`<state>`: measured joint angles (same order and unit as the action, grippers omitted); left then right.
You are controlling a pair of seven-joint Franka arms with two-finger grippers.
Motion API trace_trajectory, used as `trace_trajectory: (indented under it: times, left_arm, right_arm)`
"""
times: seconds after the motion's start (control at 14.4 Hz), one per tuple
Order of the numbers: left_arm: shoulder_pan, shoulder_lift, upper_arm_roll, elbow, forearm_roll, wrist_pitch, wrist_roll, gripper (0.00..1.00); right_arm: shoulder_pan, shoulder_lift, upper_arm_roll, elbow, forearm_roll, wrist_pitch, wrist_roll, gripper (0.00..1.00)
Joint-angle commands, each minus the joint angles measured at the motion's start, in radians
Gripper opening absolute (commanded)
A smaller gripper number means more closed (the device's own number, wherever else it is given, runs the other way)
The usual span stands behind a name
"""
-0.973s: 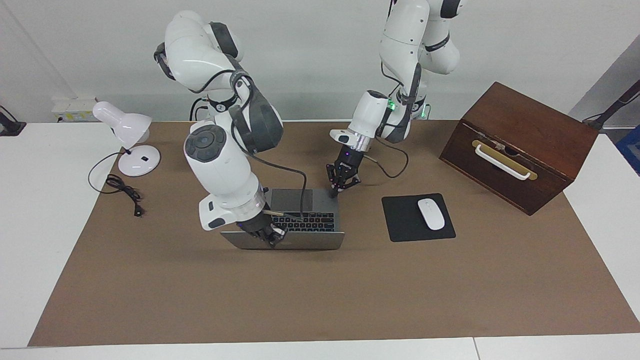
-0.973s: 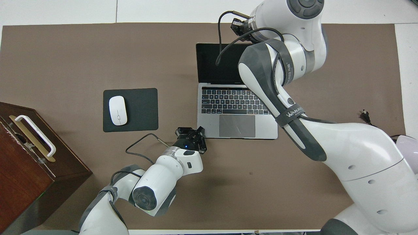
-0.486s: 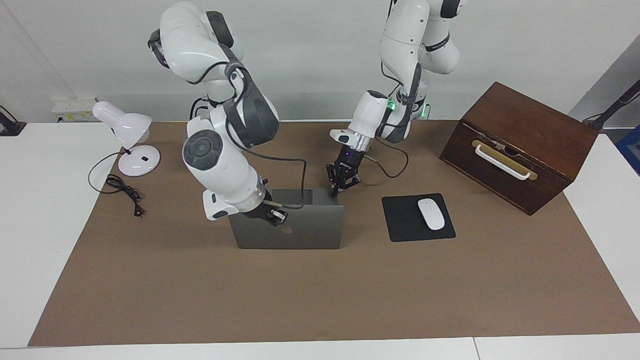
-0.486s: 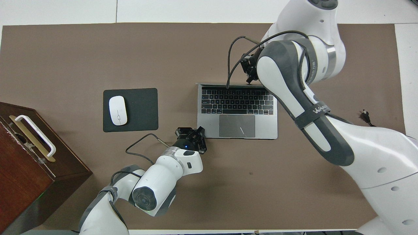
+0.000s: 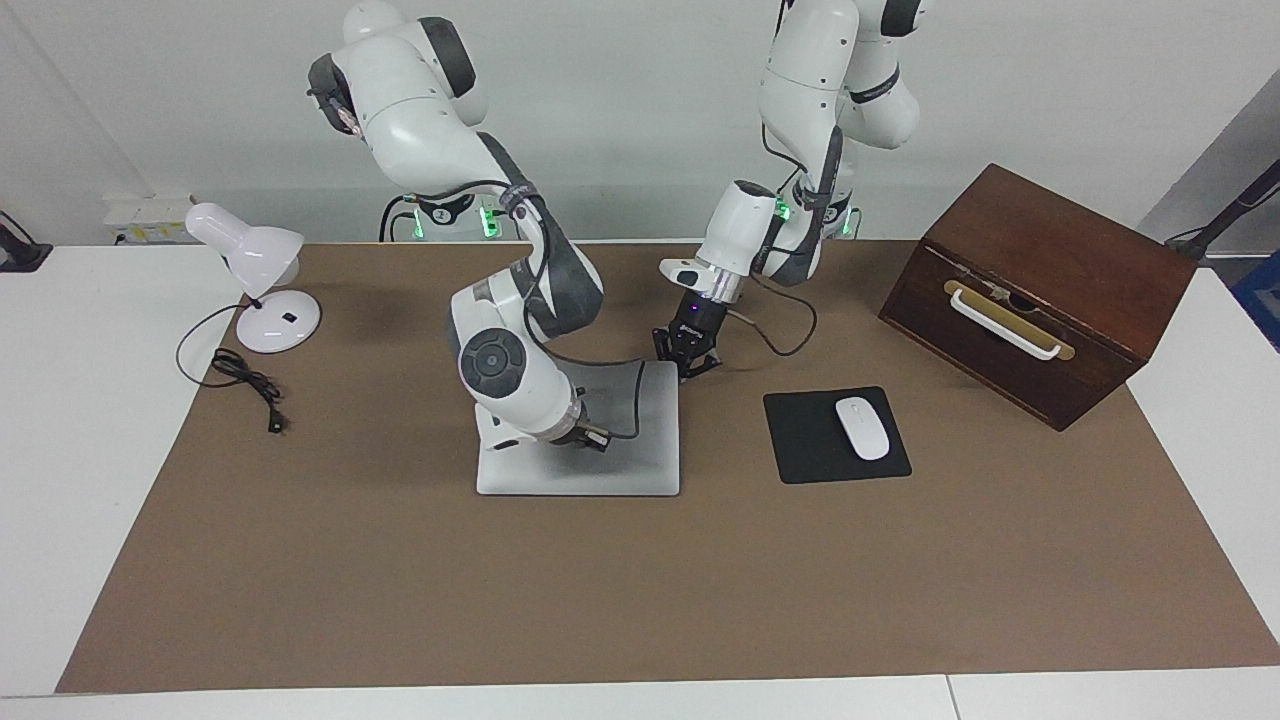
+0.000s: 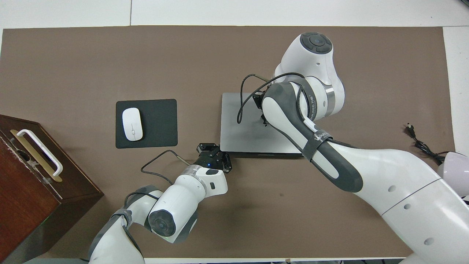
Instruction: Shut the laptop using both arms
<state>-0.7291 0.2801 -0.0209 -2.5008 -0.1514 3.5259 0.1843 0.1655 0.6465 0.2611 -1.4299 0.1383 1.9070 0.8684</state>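
- Step: closing press looks done or nearly so. The laptop (image 5: 640, 440) lies with its lid flat down, no keys or screen showing, about mid-table on the brown table mat (image 5: 620, 600).
- Right gripper (image 5: 588, 437) rests on the lid, fingertips shut, gripping nothing; the wrist hides the contact point, so I can't be sure it presses or only touches.
- Left gripper (image 5: 688, 362) sits at the laptop corner nearest the robots, toward the left arm's end of the table. Fingertips shut, nothing held; it seems to steady the base.
- Next move, my judgement: lift both grippers straight up off the lid and corner, no sideways drag, since the smooth metal shell would slide easily on the mat.
- Laptop: slim flat rectangle, matte silver-grey metal, rounded corners, thin dark seam on the edge nearest the robots in the overhead view.
- Mat: dull brown, flat, slightly fibrous look.
- Black mouse pad (image 5: 805, 440) beside the laptop, soft matte square, with a glossy white oval mouse (image 5: 862, 428) on it.
- Dark wooden box (image 5: 1050, 290), tilted, with a white handle on a brass plate.
- White desk lamp (image 5: 255, 280), round base, loose black cord.
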Motion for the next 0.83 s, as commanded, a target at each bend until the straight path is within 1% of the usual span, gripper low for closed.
trace_trajectory:
  times: [0.0,0.14,0.21,0.35,0.42,0.49,0.63,0.76]
  left_arm:
    - [-0.023,0.053,0.019,-0.069,-0.017,-0.028,0.02,0.0]
    - [-0.023,0.053,0.018,-0.069,-0.017,-0.028,0.02,0.0]
    - [-0.023,0.053,0.018,-0.069,-0.017,-0.028,0.02,0.0]
    - [-0.023,0.053,0.019,-0.069,-0.017,-0.028,0.02,0.0]
    - [-0.023,0.053,0.019,-0.069,-0.017,-0.028,0.02,0.0]
    - [-0.023,0.053,0.019,-0.069,-0.017,-0.028,0.02,0.0]
    - [-0.023,0.053,0.019,-0.066,-0.017,-0.028,0.02,0.0]
    - [-0.023,0.053,0.019,-0.066,-0.017,-0.028,0.02,0.0]
  right_arm:
    - [-0.02,-0.053,0.018,-0.066,0.037,0.014,0.012,0.0]
    - [-0.033,-0.054,0.02,-0.05,0.037,0.004,0.006,0.0]
    - [-0.04,-0.057,0.018,-0.023,0.035,-0.032,0.003,0.0]
    - [-0.099,-0.076,0.02,0.079,0.027,-0.159,-0.017,0.0]
    - [-0.133,-0.091,0.02,0.123,0.026,-0.213,-0.063,0.0]
    - [-0.162,-0.123,0.015,0.144,0.021,-0.247,-0.119,0.0]
    - [-0.222,-0.171,0.01,0.148,-0.012,-0.25,-0.242,0.0]
    - [-0.253,-0.186,0.007,0.157,-0.112,-0.235,-0.381,0.0]
